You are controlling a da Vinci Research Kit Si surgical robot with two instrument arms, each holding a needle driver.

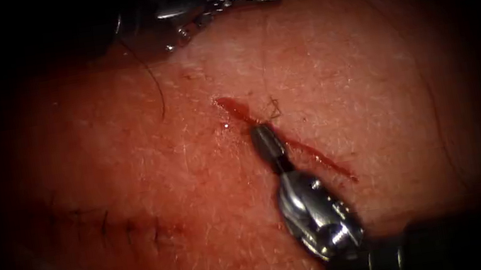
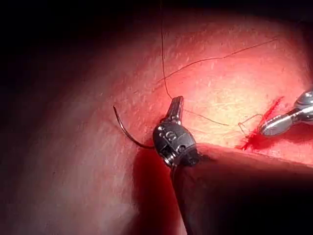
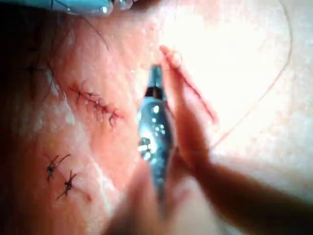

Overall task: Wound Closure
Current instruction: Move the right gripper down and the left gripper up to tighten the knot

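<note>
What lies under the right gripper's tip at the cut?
The right gripper, shut, rests over the red cut beside a thread knot. The tissue directly beneath its tip is covered.

The tissue (image 1: 131,170) lay pink and flat, its cut (image 1: 292,140) a thin red slanted line with red fluid (image 1: 230,106) at the upper end. A dark knot of thread (image 1: 273,109) sat just right of the cut. The curved needle (image 2: 128,134) arced free of the tissue, well left of the cut.
</note>
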